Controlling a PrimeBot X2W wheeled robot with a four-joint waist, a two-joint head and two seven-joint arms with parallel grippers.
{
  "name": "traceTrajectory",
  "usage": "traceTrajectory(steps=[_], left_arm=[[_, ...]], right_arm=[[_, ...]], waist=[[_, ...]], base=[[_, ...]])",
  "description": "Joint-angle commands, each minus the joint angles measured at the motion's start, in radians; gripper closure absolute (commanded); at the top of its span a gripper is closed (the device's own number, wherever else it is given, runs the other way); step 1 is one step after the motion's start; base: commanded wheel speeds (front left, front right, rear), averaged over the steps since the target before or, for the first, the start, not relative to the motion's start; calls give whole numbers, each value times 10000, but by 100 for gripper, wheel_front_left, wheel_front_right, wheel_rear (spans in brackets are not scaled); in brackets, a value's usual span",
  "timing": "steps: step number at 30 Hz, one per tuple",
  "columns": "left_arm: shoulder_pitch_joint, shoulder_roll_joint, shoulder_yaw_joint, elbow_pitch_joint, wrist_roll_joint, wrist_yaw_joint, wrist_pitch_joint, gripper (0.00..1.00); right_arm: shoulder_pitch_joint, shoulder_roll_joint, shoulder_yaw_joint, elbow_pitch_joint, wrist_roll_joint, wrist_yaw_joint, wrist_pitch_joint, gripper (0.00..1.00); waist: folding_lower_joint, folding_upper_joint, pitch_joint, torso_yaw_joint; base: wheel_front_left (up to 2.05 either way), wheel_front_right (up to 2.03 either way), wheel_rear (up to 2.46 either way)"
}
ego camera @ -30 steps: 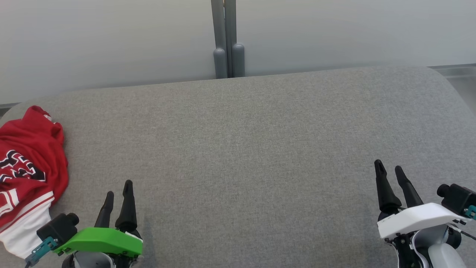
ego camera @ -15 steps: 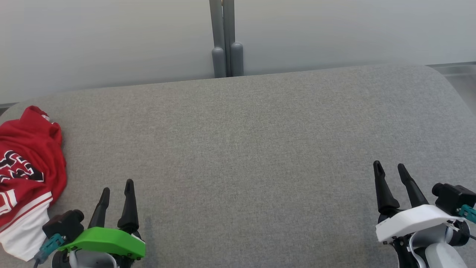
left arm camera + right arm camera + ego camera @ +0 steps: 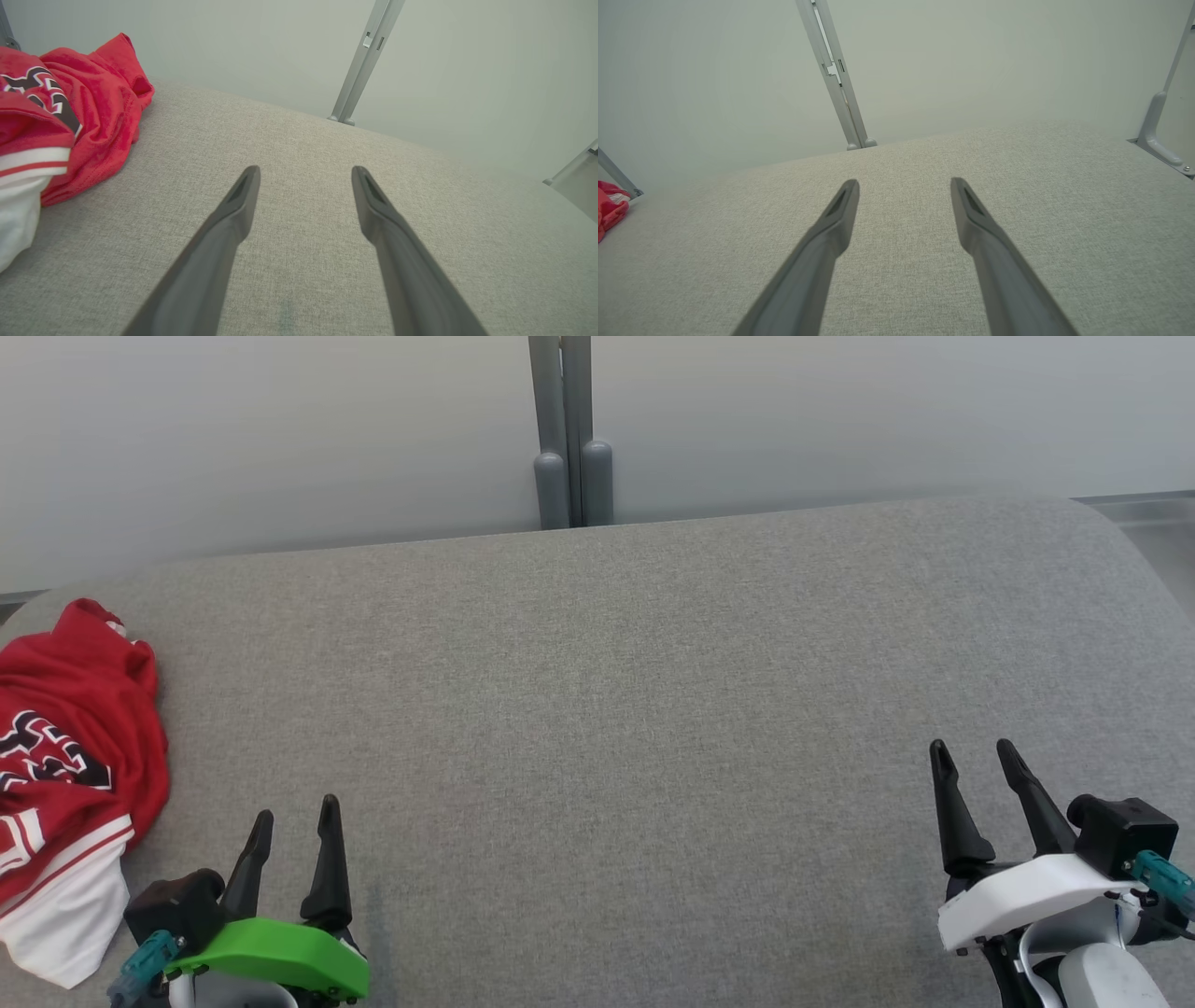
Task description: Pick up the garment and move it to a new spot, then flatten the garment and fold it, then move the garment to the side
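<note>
Left gripper (image 3: pixel 297 807) is parked at about 7 o'clock in the head view, its two dark fingers spread apart and empty; the right gripper (image 3: pixel 971 747), at roughly 4 o'clock, is held the same way. So that's two grippers, four fingers. One garment (image 3: pixel 75 737), red with white trim and black lettering, is left crumpled at 9 o'clock on the grey padded surface (image 3: pixel 597 709), near the left gripper but not touched. Two grey posts (image 3: pixel 563 429) are set side by side at 12 o'clock.

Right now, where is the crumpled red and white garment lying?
In the head view, the crumpled red and white garment lies at the far left edge of the grey fabric surface, to the left of the open left gripper.
</note>
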Motion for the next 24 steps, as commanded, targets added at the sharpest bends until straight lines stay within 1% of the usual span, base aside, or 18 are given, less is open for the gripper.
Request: traceTrajectory(steps=[1, 10, 17, 24], left_arm=[[-14, 112, 36, -8, 276, -36, -101, 0], [46, 154, 56, 184, 984, -115, -301, 0], [65, 99, 74, 440, 1303, -155, -443, 0], [-6, 56, 158, 767, 1606, -166, -576, 0]], right_arm=[[-62, -72, 14, -82, -273, 2, -120, 0], [121, 39, -44, -19, -833, 2, -319, 0], [153, 145, -152, 56, -922, 3, -455, 0], [156, 162, -235, 249, -1266, 3, -582, 0]], waist=[[0, 0, -4, 6], [0, 0, -38, 4], [0, 0, -27, -3], [0, 0, -9, 23]], base=[[0, 0, 0], [0, 0, 0], [0, 0, 0], [0, 0, 0]])
